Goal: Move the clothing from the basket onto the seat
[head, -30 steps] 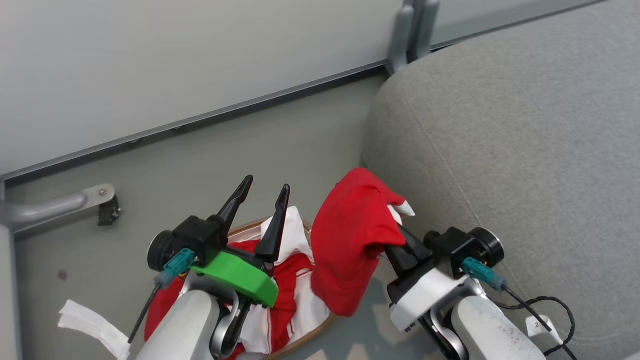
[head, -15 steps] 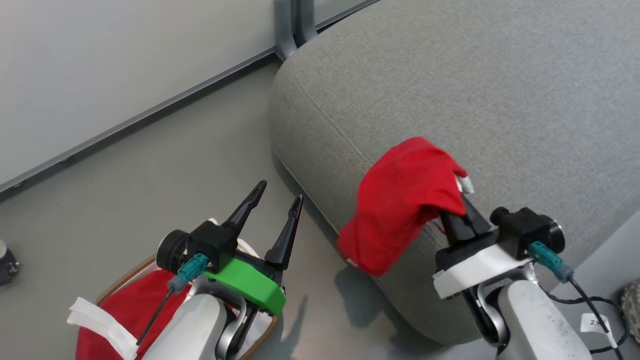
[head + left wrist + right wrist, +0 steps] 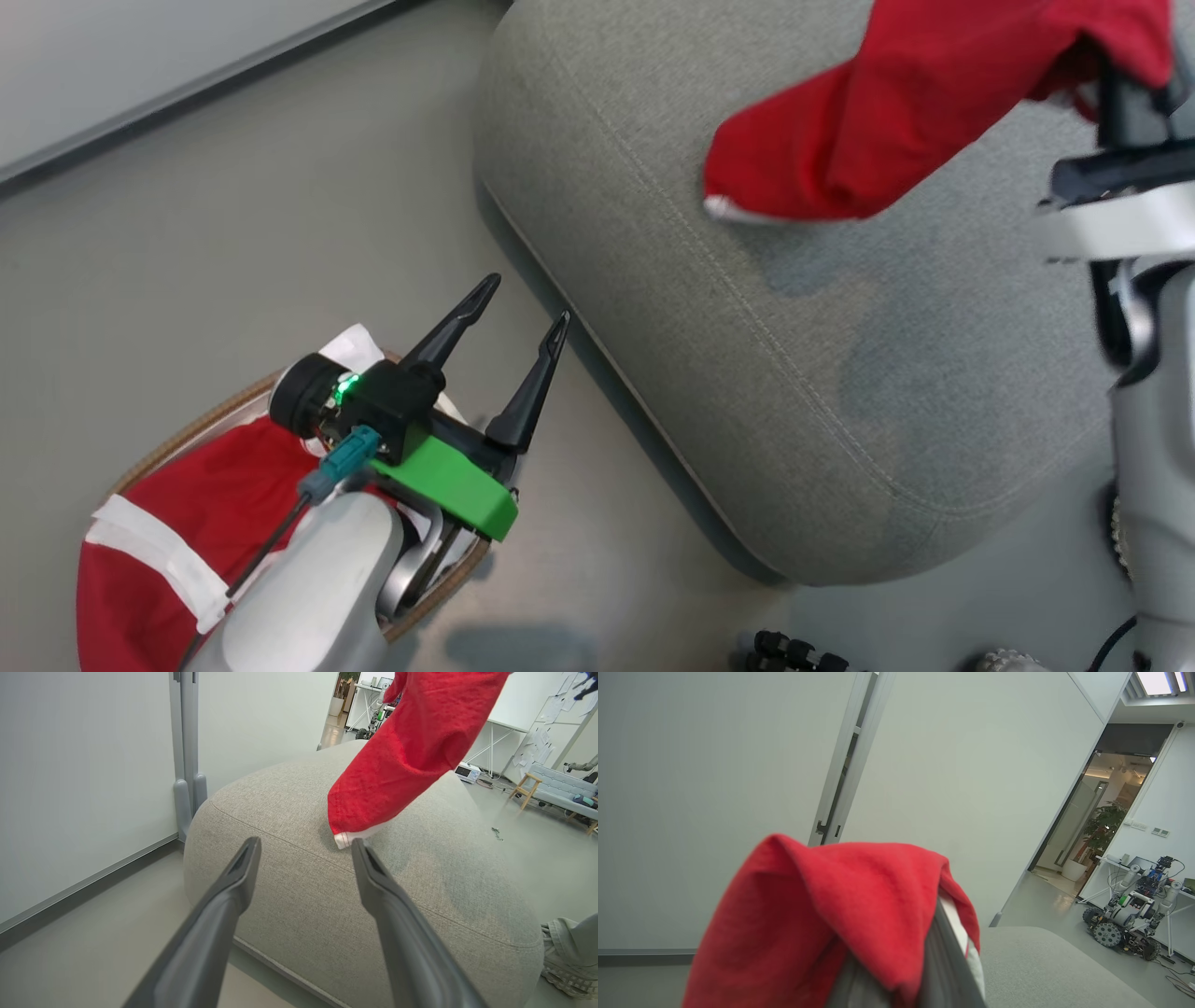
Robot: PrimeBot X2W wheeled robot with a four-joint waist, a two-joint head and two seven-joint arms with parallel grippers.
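Head view: a bright red soft fabric garment (image 3: 896,112) hangs above a large grey woven-fabric upholstered seat (image 3: 840,392). The right fingers (image 3: 1116,93), at the top right, are clenched on its upper end. Its long axis slants from that held end down toward the left, and its white-edged lower end points at the cushion. At the lower left, an oval white laundry basket with a brown woven rim (image 3: 201,427) stands on the grey floor (image 3: 233,233) just beside the seat. More red clothing with white stripes (image 3: 187,495) lies inside it. The left fingers (image 3: 457,322) are spread wide and released, holding nothing, above the basket's edge. Left wrist view: the held garment slopes from upper right to lower left. Its white tip is low over the seat's top, and whether it touches cannot be told. Right wrist view: red cloth drapes over the clenched fingers, with the seat at lower right. The task looks partway done: one piece is out of the basket and over the seat but not yet laid down. Letting it go, and moving the striped piece, appear to be left.
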